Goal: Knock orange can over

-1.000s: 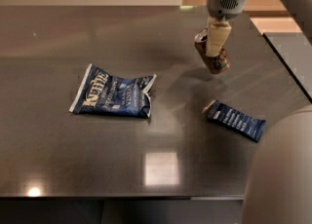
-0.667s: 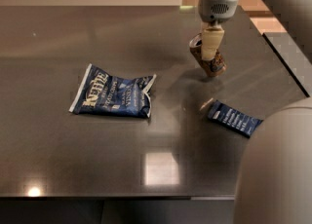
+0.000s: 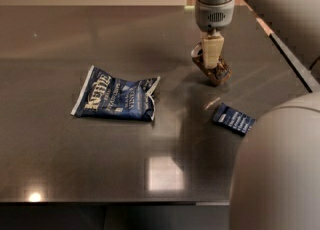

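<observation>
Though unable to tell claw width, seeing gripper (image 3: 210,63) holding tilted orange can (image 3: 220,74) above table, toward far right; chip bag (image 3: 116,99) well left, dark-blue bar (image 3: 234,119) near, front-right.

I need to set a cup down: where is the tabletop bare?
Bare: the far-left tabletop behind the chip bag, and the near strip in front of it. Crowded: the right, where the hand holds the tilted orange can, with the blue bar nearer.
</observation>
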`<state>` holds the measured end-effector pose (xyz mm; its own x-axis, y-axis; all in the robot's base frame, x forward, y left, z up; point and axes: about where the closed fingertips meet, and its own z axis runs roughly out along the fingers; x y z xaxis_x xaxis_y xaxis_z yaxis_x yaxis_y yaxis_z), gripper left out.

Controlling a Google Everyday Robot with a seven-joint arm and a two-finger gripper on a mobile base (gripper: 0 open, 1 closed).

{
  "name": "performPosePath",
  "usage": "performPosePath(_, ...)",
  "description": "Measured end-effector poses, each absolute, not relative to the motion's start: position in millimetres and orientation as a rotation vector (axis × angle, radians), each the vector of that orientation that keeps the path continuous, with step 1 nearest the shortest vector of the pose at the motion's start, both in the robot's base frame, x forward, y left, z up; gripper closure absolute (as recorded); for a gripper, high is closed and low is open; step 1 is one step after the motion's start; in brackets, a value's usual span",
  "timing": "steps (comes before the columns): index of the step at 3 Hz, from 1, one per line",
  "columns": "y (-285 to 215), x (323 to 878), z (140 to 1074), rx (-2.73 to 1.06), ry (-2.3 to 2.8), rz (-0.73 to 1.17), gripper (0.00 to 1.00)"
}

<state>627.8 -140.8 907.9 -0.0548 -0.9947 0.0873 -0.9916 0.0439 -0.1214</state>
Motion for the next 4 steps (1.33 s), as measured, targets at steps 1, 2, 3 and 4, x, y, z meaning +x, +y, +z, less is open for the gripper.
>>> performPosePath(1, -138, 630, 901, -2.205, 2.256, -0.290, 0.82)
performPosePath(2, -136, 631, 894, -2.249, 2.252, -0.311, 0.59)
performPosePath(3, -136, 632, 886, -2.286, 2.247, -0.301, 0.35)
performPosePath(4, -138, 634, 881, -2.300, 2.247, -0.274, 0.11)
